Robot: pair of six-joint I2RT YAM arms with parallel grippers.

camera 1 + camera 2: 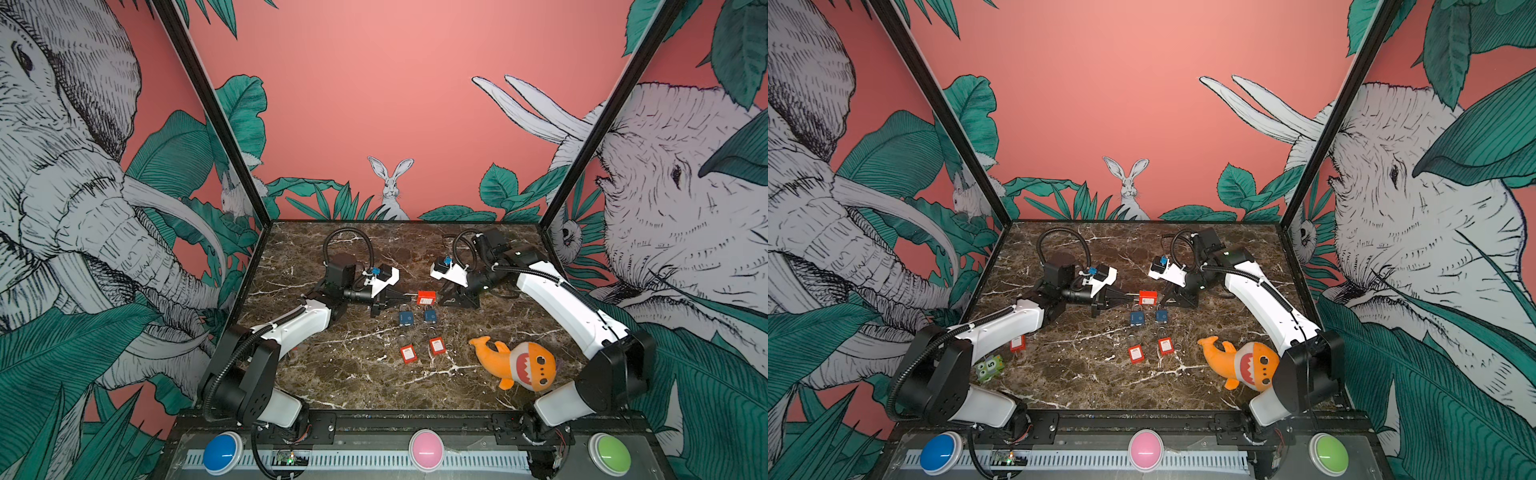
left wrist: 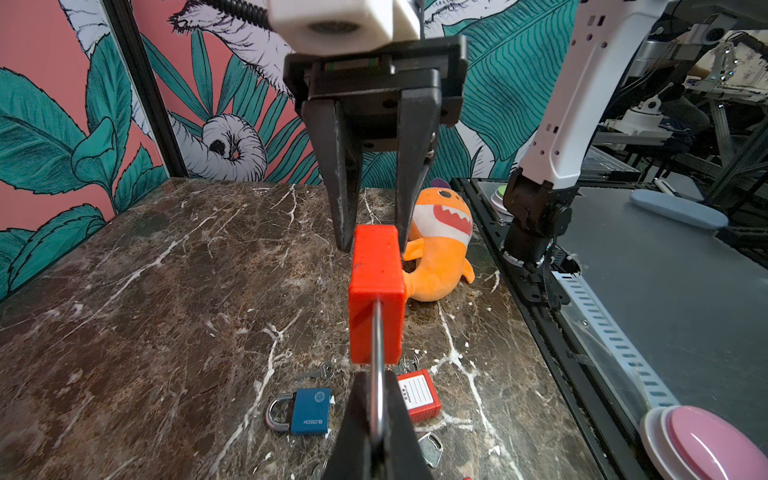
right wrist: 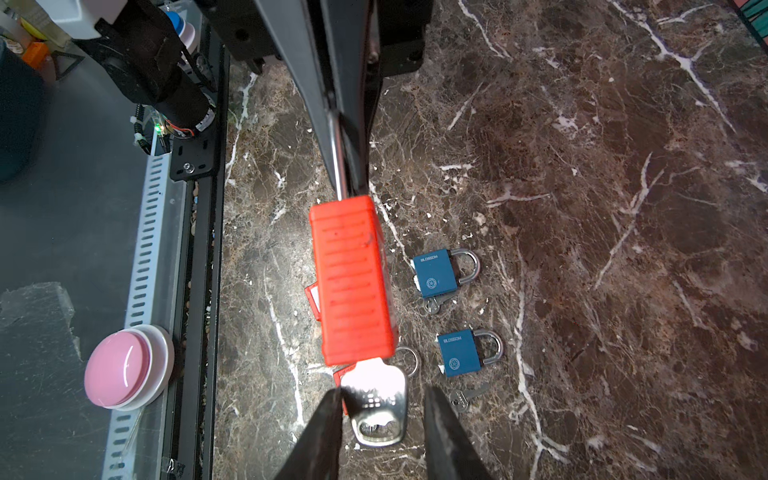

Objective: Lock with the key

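A red padlock [image 1: 426, 297] [image 1: 1148, 298] hangs level above the marble between the two arms. My left gripper [image 2: 376, 382] [image 1: 409, 296] is shut on its steel shackle [image 2: 377, 332]. A silver key [image 3: 380, 399] sticks out of the far end of the lock body [image 3: 353, 278]. My right gripper [image 3: 382, 392] [image 1: 444, 293] stands open around the key's head. One finger [image 3: 328, 411] touches the key's edge, while the other finger [image 3: 440, 415] is a small gap away. In the left wrist view the right gripper [image 2: 374, 241] straddles the lock's end [image 2: 376, 291].
Two blue padlocks [image 1: 406, 318] [image 1: 430, 316] with loose keys lie under the held lock. Two red padlocks [image 1: 408, 354] [image 1: 437, 345] lie nearer the front. An orange shark plush [image 1: 515, 363] lies front right. Another red padlock [image 1: 1017, 344] and a green block [image 1: 989, 368] sit front left.
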